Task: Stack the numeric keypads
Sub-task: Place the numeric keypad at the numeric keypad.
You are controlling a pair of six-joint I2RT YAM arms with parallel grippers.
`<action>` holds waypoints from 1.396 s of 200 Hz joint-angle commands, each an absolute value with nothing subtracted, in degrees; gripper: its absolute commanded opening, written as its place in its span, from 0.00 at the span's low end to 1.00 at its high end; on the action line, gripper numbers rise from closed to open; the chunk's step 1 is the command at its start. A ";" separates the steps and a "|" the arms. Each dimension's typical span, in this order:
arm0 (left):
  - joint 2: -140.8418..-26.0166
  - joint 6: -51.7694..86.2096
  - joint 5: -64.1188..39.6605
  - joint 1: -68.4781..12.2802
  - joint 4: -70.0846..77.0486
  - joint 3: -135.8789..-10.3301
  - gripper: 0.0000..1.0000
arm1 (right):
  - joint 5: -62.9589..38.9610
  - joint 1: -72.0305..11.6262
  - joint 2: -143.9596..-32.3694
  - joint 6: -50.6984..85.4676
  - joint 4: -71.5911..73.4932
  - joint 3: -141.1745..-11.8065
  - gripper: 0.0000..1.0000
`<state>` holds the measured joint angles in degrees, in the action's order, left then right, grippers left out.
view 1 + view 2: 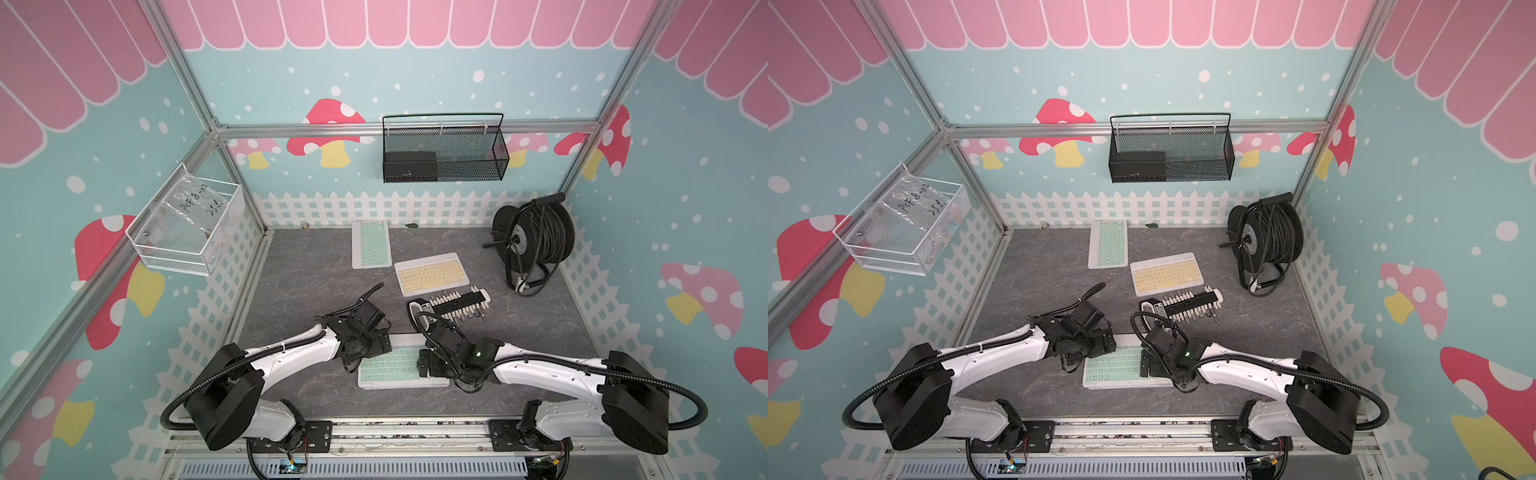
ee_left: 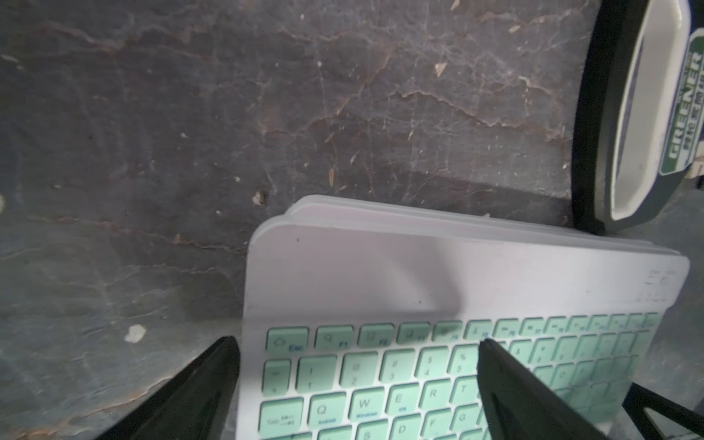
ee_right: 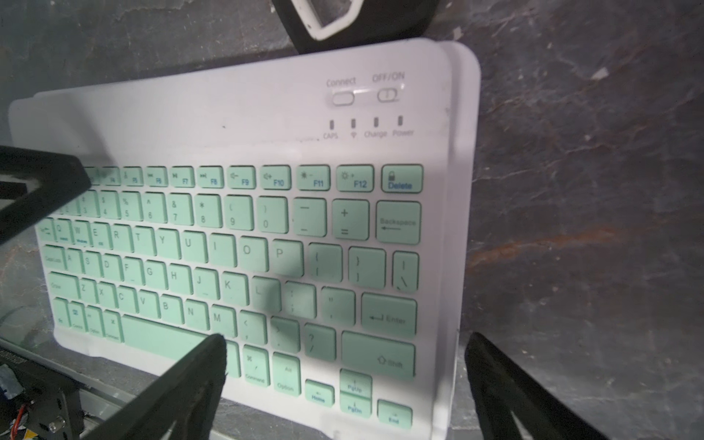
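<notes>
grey stone-look table (image 1: 316, 266), mint keypad stack (image 1: 390, 368), long axis left-right, left tool (image 2: 356, 341), right tool (image 3: 344, 337), both spread wide

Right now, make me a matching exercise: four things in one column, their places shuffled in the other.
1. yellow keypad
2. cable reel
3. black basket
4. mint-topped stack

a. hanging high at the back
b. nearest the front
c. far right corner
d. in the middle

Pairs: 1-d, 2-c, 3-a, 4-b.
</notes>
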<state>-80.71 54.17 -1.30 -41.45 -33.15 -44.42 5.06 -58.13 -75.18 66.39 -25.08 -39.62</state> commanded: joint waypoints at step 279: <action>-65.97 49.80 -0.97 -33.69 -37.22 -47.99 1.00 | 6.83 -41.20 -75.38 49.80 -24.55 -49.10 1.00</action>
